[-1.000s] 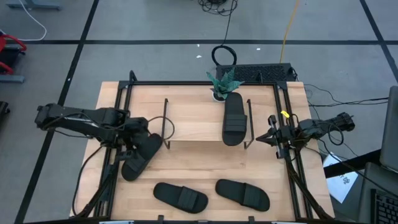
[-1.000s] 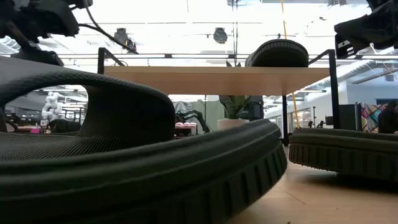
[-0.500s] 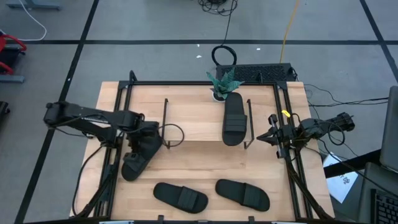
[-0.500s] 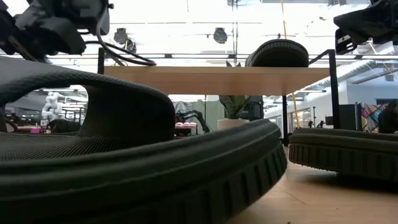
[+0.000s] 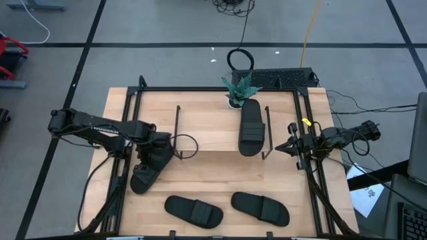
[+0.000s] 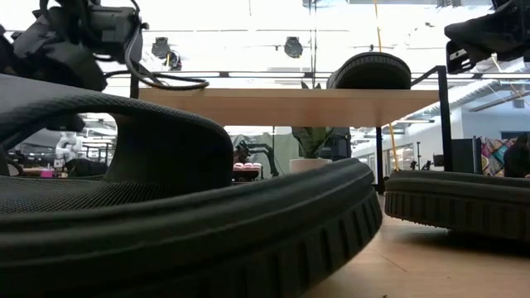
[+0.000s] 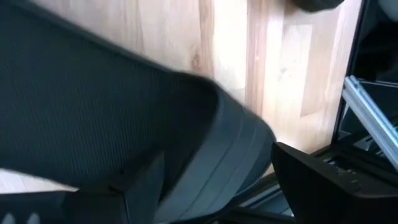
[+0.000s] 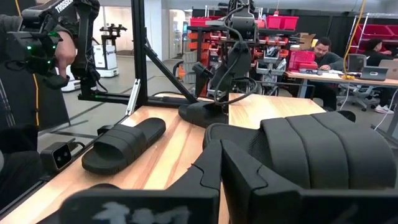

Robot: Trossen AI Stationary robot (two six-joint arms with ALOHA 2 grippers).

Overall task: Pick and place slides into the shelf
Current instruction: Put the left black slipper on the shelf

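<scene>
The table point(image 5: 200, 193) fills the middle of the high view. On it, centre-right, stands the shelf point(image 5: 213, 127), with one slide point(image 5: 251, 127) lying on its top board. Two more slides lie along the lower edge: one lower centre point(image 5: 193, 211), one to its right point(image 5: 260, 207). The fourth slide point(image 5: 148, 167) is at the left, its upper end under my left gripper point(image 5: 155, 143); my wrist view shows that slide point(image 7: 124, 124) between my fingers point(image 7: 323, 186), still part open around its edge. My right gripper point(image 5: 293, 147) waits at the shelf's right side; it is shut.
</scene>
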